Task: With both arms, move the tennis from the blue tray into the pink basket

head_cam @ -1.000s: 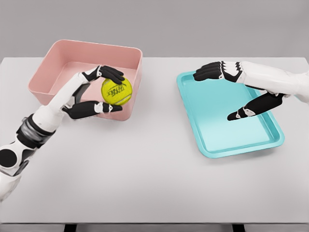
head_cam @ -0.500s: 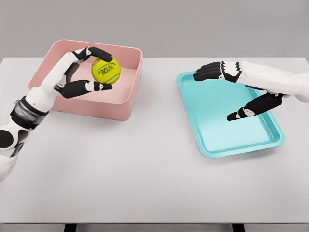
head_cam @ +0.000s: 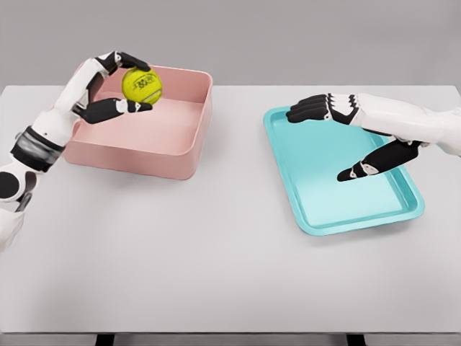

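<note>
currently: transfer near complete, release into basket outstanding.
note that on the table (head_cam: 216, 274) the blue tray (head_cam: 317, 216) holds nothing, so pickup from it is judged done; the pink basket (head_cam: 189, 144) also holds nothing on its floor, so the drop remains. over the tray, the right hand (head_cam: 346, 137) hangs with fingers spread and thumb apart, gripping nothing. over the basket's rear left area, the left hand (head_cam: 108, 86) is curled around the tennis ball (head_cam: 142, 85), fingers on top and thumb beneath. you should read the ball as raised above the basket interior, clear of its walls, pinched at the fingertips, not seated in the palm.
</note>
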Controlling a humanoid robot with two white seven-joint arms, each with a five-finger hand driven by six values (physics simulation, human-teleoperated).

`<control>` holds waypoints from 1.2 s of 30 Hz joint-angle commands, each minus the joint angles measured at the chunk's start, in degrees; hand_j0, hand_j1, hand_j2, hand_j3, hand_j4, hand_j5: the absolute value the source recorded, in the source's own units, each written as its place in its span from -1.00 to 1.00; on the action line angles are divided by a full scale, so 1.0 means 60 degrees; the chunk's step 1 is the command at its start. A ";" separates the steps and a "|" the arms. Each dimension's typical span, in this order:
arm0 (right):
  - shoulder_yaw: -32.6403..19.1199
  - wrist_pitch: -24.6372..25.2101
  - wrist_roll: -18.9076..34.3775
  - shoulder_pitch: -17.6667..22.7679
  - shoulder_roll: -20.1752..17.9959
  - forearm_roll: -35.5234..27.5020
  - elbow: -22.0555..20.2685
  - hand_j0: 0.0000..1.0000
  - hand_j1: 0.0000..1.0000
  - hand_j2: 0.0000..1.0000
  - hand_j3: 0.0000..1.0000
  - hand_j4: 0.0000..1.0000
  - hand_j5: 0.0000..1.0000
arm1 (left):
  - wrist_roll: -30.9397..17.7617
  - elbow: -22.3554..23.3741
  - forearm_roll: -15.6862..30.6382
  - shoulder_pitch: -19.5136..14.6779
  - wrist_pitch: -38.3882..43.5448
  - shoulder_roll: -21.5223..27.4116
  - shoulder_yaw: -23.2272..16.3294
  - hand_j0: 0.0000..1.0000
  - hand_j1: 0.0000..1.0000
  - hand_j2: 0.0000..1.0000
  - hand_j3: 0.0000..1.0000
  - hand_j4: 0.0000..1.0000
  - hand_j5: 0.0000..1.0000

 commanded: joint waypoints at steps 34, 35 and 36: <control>0.0002 0.0029 -0.0005 0.0000 -0.0020 -0.0060 -0.0005 1.00 1.00 1.00 1.00 1.00 1.00 | 0.0004 -0.1970 -0.0091 0.2050 -0.0822 0.3719 -0.0015 1.00 1.00 1.00 1.00 1.00 1.00; 0.0002 0.0029 -0.0005 0.0000 -0.0005 -0.0060 -0.0005 1.00 1.00 1.00 1.00 1.00 1.00 | 0.0048 -0.1970 -0.0091 0.2168 -0.0822 0.3895 0.0000 1.00 1.00 1.00 1.00 1.00 1.00; 0.0002 0.0029 -0.0005 0.0000 -0.0005 -0.0060 -0.0005 1.00 1.00 1.00 1.00 1.00 1.00 | 0.0063 -0.1897 -0.0091 0.2212 -0.0822 0.3968 0.0000 1.00 1.00 1.00 1.00 1.00 1.00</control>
